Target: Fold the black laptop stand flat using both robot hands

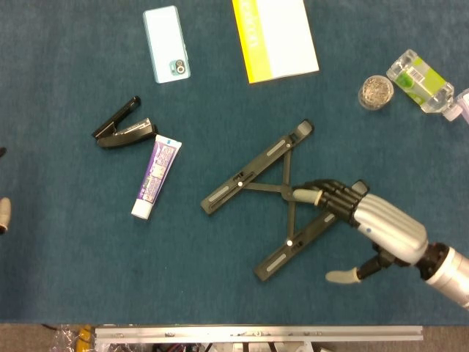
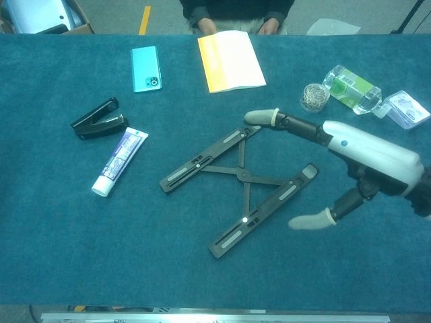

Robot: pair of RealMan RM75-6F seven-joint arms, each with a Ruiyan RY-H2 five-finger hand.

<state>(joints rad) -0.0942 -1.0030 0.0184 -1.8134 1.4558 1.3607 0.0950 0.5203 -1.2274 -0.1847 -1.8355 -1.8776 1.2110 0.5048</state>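
The black laptop stand (image 1: 275, 198) lies collapsed mid-table with the right hand (image 1: 370, 224) spread open over its far bar, grasping nothing, so press evenly along both bars to seat them flat; the left hand's (image 1: 4, 213) state I cannot tell.

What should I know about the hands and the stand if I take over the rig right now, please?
Right robot hand: open, fingers spread above the stand, fingertips over its right rail; contact unclear.
Left robot hand: only a fingertip shows at the left edge of the head view; state unclear.
Stand: lies flat on the table, both rails down, cross-braces collapsed.
Done: the fold appears complete.
Left: probably just withdraw the right hand.
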